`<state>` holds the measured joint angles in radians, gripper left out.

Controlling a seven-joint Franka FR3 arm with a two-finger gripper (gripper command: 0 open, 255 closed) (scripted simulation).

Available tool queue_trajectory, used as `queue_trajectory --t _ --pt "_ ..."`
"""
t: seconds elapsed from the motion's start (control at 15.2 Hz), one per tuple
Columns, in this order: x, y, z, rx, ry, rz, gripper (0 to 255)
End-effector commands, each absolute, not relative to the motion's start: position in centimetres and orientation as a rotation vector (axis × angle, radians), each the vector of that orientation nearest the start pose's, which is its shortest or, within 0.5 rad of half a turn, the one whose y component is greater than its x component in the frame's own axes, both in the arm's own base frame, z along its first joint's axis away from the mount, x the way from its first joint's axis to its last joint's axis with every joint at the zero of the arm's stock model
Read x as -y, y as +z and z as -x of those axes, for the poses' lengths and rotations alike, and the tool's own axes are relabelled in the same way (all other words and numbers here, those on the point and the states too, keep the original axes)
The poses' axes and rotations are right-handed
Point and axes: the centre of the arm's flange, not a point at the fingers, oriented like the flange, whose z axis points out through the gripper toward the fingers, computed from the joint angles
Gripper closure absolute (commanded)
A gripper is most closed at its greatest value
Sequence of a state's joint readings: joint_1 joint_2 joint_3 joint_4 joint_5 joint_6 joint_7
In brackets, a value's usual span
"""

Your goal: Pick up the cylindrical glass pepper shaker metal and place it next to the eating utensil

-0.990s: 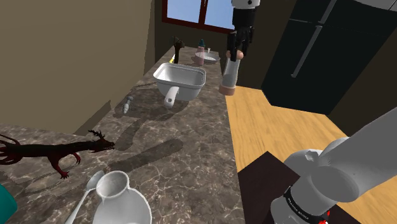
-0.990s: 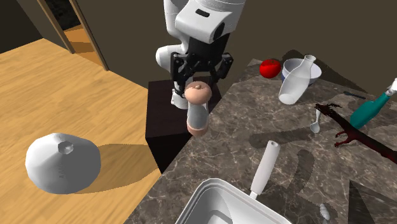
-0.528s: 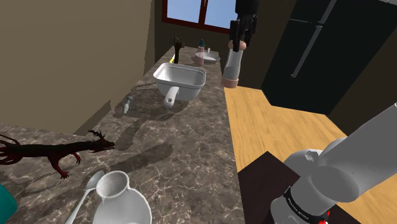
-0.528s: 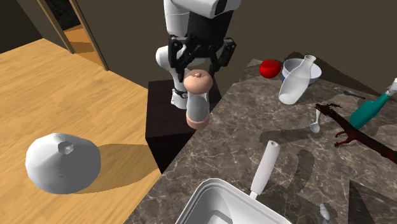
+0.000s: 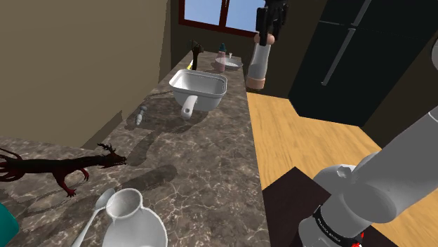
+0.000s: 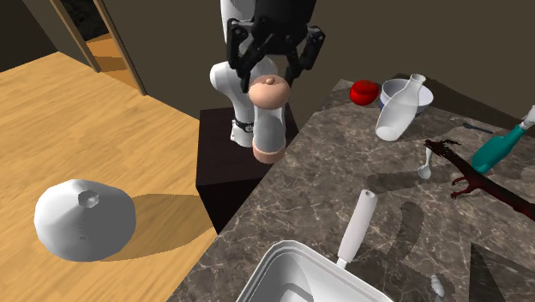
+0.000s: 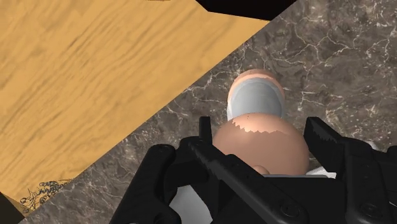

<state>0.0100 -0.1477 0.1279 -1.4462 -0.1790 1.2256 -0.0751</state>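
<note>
Black gripper (image 6: 273, 75), jaws clamped on the rounded top of the pink-capped pepper shaker (image 6: 267, 120), holds it upright in the air over the marble counter (image 6: 317, 176) edge; pick-up looks done, placing beside the far-off spoon (image 6: 425, 165) is left.

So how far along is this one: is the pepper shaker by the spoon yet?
Done: the pick-up. The gripper is shut on the top of the pepper shaker, which hangs upright over the edge of the counter, seemingly clear of it. In hand: the carry. Left: bringing it across to the spoon, which lies beside the dark red dragon figure, setting it down next to the spoon and letting go.
</note>
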Motion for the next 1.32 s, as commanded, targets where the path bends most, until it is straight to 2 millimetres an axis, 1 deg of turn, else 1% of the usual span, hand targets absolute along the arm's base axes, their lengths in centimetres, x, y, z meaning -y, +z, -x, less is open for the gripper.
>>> queue_trajectory --t 0.0,1.25 --pt "-6.5 72.4 -45.7 0.260 0.113 3.321 255" --pt "-29.4 63.2 -40.7 0.260 0.113 3.321 255"
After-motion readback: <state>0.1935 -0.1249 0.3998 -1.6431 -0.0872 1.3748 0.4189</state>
